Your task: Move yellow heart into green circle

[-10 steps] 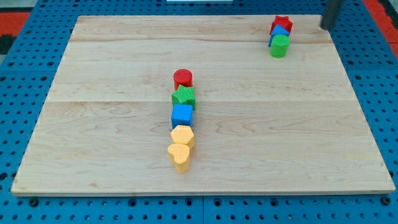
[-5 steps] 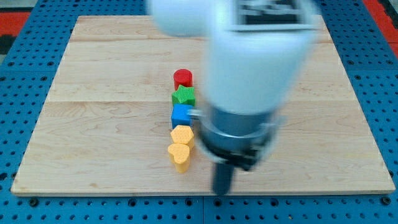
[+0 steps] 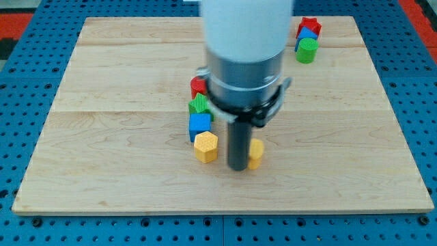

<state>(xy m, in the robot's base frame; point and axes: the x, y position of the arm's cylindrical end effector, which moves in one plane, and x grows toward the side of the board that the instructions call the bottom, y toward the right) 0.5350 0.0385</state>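
Eight blocks on the board (image 3: 102, 68): two each of red, green, blue, yellow. Yellow heart (image 3: 256, 154) touches my tip (image 3: 237, 167), on its right; no pincer fitted.

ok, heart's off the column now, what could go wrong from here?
My tip sits on the left of the yellow heart, so a push could send it right, not up toward the green circle. The red star and blue block sit behind that circle and may scatter. The arm hides part of the heart.
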